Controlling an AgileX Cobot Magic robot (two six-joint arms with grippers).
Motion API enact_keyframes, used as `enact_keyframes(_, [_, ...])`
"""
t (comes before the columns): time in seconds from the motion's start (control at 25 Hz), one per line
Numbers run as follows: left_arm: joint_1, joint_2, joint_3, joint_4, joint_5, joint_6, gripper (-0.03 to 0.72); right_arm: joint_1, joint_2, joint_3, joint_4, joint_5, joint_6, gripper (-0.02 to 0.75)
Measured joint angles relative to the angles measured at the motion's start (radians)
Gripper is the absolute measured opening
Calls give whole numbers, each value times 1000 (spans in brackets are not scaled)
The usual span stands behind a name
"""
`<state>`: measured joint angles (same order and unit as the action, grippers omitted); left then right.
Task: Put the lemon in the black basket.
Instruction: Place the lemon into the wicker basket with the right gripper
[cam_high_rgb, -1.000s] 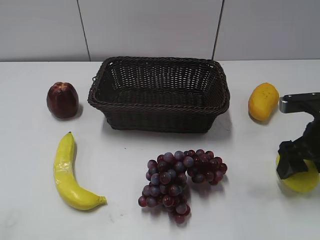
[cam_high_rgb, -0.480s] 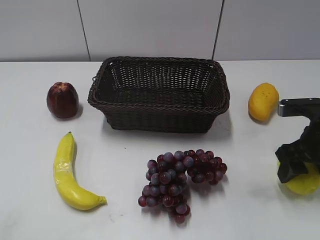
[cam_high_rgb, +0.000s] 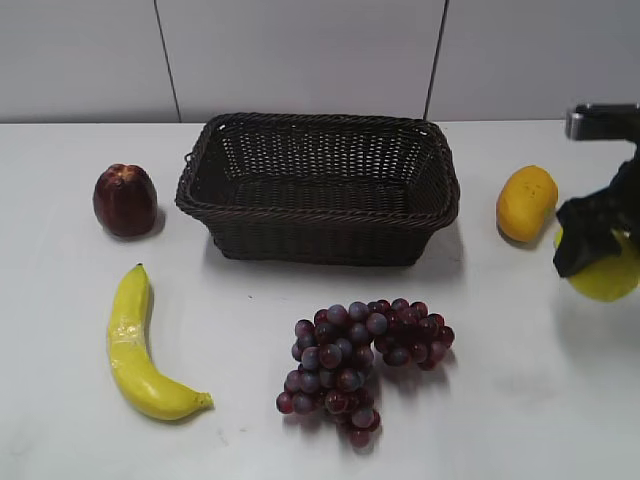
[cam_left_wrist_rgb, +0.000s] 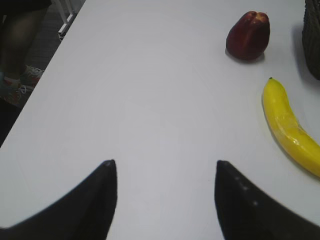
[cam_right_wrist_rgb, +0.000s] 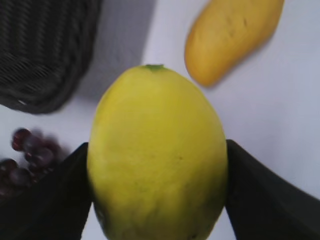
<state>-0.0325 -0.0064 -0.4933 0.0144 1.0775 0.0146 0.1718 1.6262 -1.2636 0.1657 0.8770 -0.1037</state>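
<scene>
My right gripper (cam_high_rgb: 597, 243) is shut on the lemon (cam_high_rgb: 606, 272), a pale greenish-yellow oval, and holds it above the table at the far right. In the right wrist view the lemon (cam_right_wrist_rgb: 157, 155) fills the space between the jaws (cam_right_wrist_rgb: 157, 185). The black basket (cam_high_rgb: 320, 188) stands empty at the back middle, to the left of the lemon; its corner shows in the right wrist view (cam_right_wrist_rgb: 45, 55). My left gripper (cam_left_wrist_rgb: 162, 172) is open and empty over bare table; it does not show in the exterior view.
An orange-yellow mango-like fruit (cam_high_rgb: 526, 203) lies right of the basket, close to the lemon. A bunch of purple grapes (cam_high_rgb: 360, 365) lies in front of the basket. A banana (cam_high_rgb: 140, 345) and a dark red apple (cam_high_rgb: 125, 200) lie on the left.
My right gripper has risen with the lemon, lifting it off the table at the front right to well above the height of the mango-like fruit. Nothing else has moved.
</scene>
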Motion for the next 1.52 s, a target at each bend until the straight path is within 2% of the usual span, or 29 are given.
enact_keyframes(0.36, [0,0,0,0,0,0,456,208,203,-390,1,16,-3,543])
enact_keyframes(0.6, [0,0,0,0,0,0,456,289,411,-550,1,18,-6,543])
enact_keyframes(0.8, [0,0,0,0,0,0,456,309,564,-605,3,3,-6,543])
enact_keyframes(1.0, [0,0,0,0,0,0,456,310,668,-609,4,-74,-6,543])
enact_keyframes(1.36, [0,0,0,0,0,0,456,310,701,-611,9,-97,-6,543])
enact_keyframes(1.48, [0,0,0,0,0,0,456,310,701,-611,9,-85,-5,633])
enact_keyframes(1.52, [0,0,0,0,0,0,456,310,701,-611,9,-75,-5,638])
